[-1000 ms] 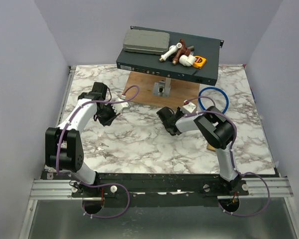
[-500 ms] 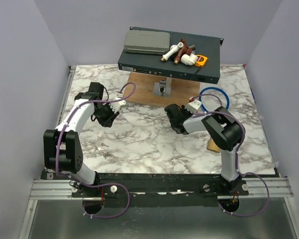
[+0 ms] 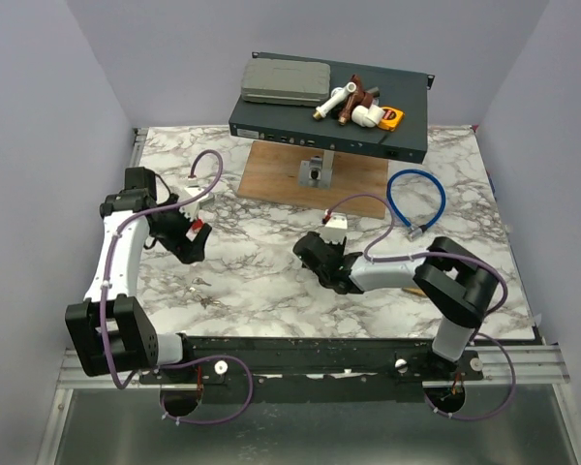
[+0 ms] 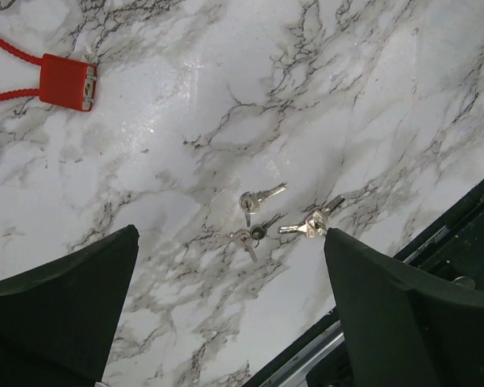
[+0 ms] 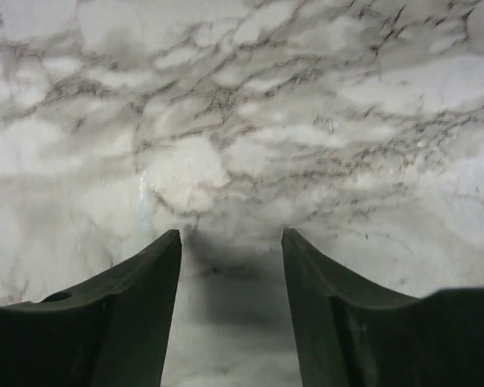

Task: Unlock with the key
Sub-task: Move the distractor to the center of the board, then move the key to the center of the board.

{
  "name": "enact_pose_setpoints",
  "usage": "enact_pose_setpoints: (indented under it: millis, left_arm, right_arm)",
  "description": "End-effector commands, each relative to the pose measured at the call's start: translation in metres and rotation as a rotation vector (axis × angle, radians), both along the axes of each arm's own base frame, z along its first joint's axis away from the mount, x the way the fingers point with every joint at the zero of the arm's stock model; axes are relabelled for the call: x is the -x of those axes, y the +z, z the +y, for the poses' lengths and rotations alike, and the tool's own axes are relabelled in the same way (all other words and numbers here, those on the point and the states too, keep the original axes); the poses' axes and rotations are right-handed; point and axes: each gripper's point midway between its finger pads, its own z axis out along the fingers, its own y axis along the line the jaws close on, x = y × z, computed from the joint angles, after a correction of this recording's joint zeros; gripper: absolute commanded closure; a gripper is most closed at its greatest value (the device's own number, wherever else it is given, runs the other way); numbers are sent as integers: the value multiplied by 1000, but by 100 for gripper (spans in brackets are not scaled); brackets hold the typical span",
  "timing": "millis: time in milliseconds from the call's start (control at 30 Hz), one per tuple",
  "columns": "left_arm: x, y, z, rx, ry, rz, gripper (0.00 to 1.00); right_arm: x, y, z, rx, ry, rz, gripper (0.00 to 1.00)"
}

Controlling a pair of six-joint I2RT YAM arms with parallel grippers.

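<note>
My left gripper (image 4: 231,235) hangs with its jaws spread wide and nothing between them. The keys (image 4: 262,216) lie on the marble table (image 4: 371,97) just below, on the near left, too small and tangled for me to count. Beyond them sits the red lock (image 4: 65,81), its cable cut off at the frame edge. My right gripper (image 5: 231,234) stands partly parted, empty, over the table's middle.

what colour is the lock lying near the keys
Red. The lock shows best in the left wrist view, at the top left.
</note>
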Motion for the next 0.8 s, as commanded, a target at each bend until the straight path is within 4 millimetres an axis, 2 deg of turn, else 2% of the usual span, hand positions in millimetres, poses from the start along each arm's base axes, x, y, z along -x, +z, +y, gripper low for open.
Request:
enact_pose_setpoints:
  millis: [0,100,200,333,533,600,700,767]
  left_arm:
    - [16,0,1,54,19,24,1]
    - [21,-4,5,53,20,31,1]
    - [31,-16,13,28,8,52,1]
    - [40,-33,26,-10,12,93,5]
    - [41,-42,29,11,48,145,21]
    - [38,-43,29,17,64,147,29]
    - [39,-41,27,36,72,153,40]
    - [44,-42,26,36,60,161,44]
  right_arm:
    - [49,-17,-18,106,157,224,36]
    - [55,4,-14,71,213,218,20]
    - [64,16,-14,50,268,231,12]
    - [73,29,-25,33,280,216,9]
    - [74,52,-52,67,197,182,15]
    - [61,64,-68,63,130,137,22]
    - [28,60,-102,3,12,189,30]
    - [14,65,-98,25,49,159,30]
